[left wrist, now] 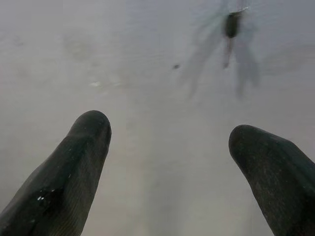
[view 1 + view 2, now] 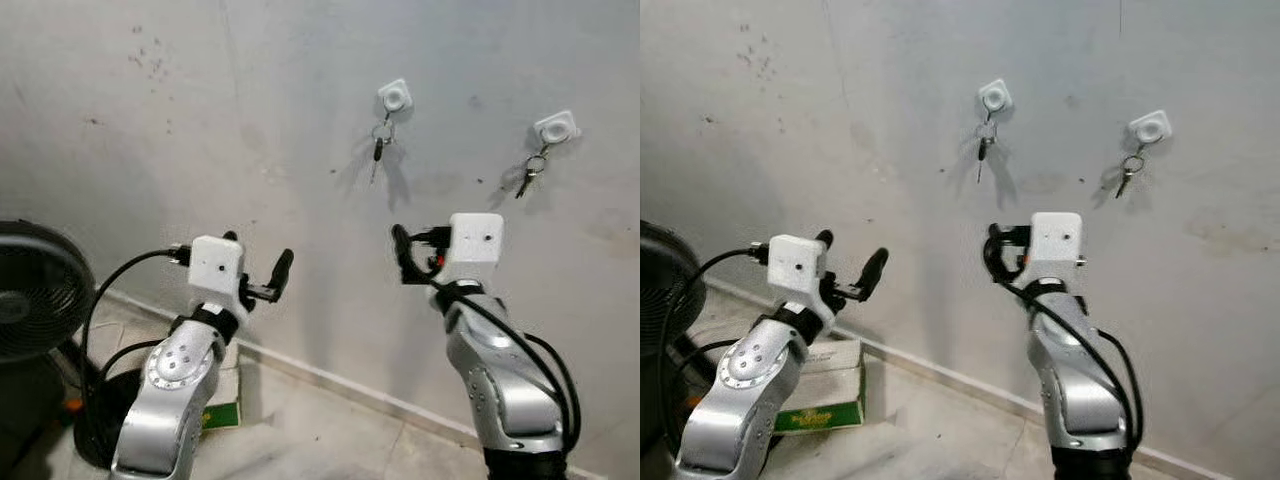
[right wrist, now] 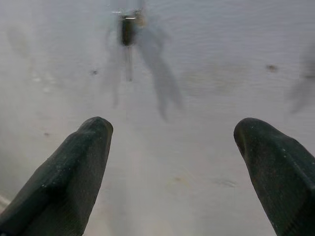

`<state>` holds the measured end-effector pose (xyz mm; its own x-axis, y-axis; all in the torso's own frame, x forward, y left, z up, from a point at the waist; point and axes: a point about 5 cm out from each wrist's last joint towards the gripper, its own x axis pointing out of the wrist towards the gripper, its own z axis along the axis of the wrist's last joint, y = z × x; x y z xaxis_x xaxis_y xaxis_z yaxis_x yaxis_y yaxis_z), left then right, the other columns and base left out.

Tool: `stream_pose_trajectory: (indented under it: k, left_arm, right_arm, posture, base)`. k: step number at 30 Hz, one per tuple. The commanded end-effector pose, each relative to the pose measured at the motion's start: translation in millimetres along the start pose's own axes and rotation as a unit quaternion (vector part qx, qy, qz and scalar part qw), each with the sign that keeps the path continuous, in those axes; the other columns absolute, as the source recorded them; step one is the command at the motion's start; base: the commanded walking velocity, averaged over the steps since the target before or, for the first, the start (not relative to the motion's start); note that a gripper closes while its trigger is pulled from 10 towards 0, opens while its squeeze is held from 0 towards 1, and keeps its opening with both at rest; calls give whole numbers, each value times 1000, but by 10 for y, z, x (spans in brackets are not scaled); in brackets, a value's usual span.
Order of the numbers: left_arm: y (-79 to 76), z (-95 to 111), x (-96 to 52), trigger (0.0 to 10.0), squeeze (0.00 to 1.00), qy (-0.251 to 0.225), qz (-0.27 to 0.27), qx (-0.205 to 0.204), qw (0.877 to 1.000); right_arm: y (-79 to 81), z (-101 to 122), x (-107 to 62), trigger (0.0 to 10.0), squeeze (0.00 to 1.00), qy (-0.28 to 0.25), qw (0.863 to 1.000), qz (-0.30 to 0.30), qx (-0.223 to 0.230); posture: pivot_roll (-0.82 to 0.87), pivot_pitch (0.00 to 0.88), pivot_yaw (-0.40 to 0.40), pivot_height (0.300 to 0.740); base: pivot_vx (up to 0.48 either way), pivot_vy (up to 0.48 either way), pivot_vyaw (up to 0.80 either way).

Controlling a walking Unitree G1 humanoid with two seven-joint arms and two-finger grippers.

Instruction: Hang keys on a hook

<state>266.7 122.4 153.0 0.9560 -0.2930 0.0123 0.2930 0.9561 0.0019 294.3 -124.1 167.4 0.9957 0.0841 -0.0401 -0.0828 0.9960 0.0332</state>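
Keys [image 2: 379, 144] and keys [image 2: 530, 172] hanging from wall hooks [image 2: 395, 96]; left gripper [image 1: 167, 162] and right gripper [image 3: 172, 167] apart, empty; withdrawing straight back advisable.

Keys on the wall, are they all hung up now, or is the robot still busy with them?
It looks finished. One set of keys hangs from the left hook, and another set hangs from the right hook. The left pincer and right pincer are both open and empty, held below the hooks. Nothing to hang seems to be left.
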Motion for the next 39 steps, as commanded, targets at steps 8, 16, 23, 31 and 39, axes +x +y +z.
stream_pose_trajectory:
  k: [8, 16, 23, 31, 39]
  left_arm:
    - [-67, -3, 25, 10000, 0, -3, -4, -3, 1000]
    - [-73, -10, 24, 10000, 0, -2, -3, -4, 1000]
    - [-75, -7, 32, 10000, 0, -3, -5, -2, 1000]
    - [-75, -8, 32, 10000, 0, -2, -4, -2, 1000]
    - [-68, -9, 27, 10000, 0, -1, -2, -2, 1000]
  right_arm:
    - [-44, 21, 25, 10000, 0, 3, 1000, -10, 0]
    - [-27, 6, 33, 10000, 0, 7, 1000, -8, 3]
    - [-6, 32, 42, 10000, 0, -3, 1000, -2, 4]
    - [2, 25, 50, 10000, 0, -2, 1000, 0, 4]
    - [9, 20, 60, 10000, 0, -1, 1000, -1, 6]
  posture:
    - [21, 0, -12, 740]
    - [21, 0, -10, 740]
    - [24, 0, -9, 740]
    - [26, 0, -11, 740]
    - [29, 0, -9, 740]
  base:
    - [0, 0, -800]
    - [0, 0, -800]
    - [0, 0, -339]
    - [0, 0, 0]
    - [0, 0, 0]
